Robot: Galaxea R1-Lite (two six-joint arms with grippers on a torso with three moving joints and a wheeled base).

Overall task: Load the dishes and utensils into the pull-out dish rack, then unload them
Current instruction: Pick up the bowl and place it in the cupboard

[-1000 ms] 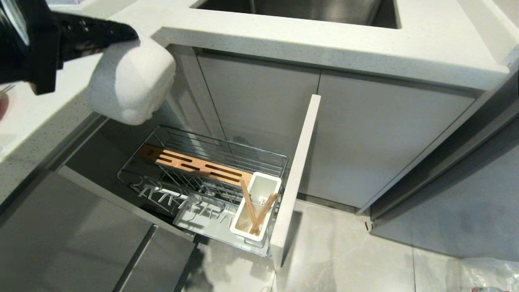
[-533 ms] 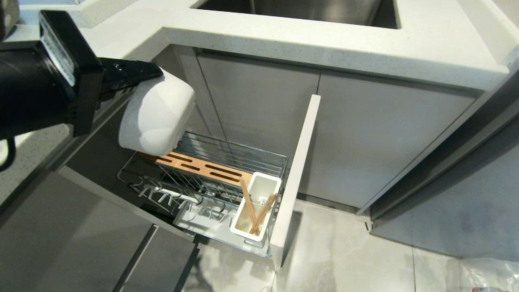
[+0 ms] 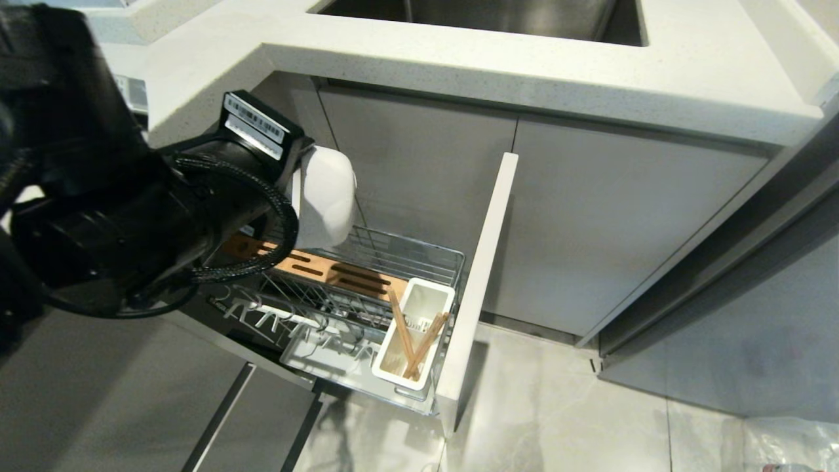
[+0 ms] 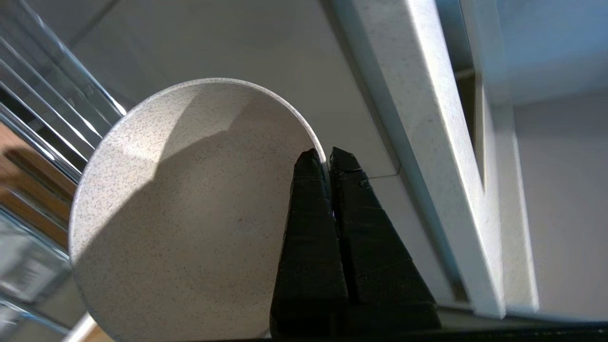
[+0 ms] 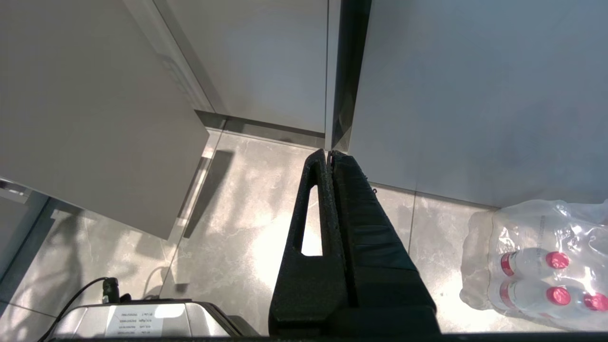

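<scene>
Pale speckled countertop (image 3: pixel 524 72) over grey cabinets. I see a barcode sticker on the left gripper (image 4: pixel 327 159), text unreadable. It pinches the rim of the off-white speckled bowl (image 4: pixel 190 213), above the dish rack (image 3: pixel 367 262) at its 11 o'clock. Chopsticks (image 3: pixel 413 341) stand in the cup (image 3: pixel 426 301). Right gripper (image 5: pixel 328 156) closed, empty.

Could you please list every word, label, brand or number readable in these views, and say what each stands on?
No text can be read anywhere.
White barcode sticker on the black left wrist: print too small to read.
White label on the silver-grey robot base: lines of print, upside down and too small to read.
Red-capped bottles in clear plastic wrap: label print blurred.
</scene>
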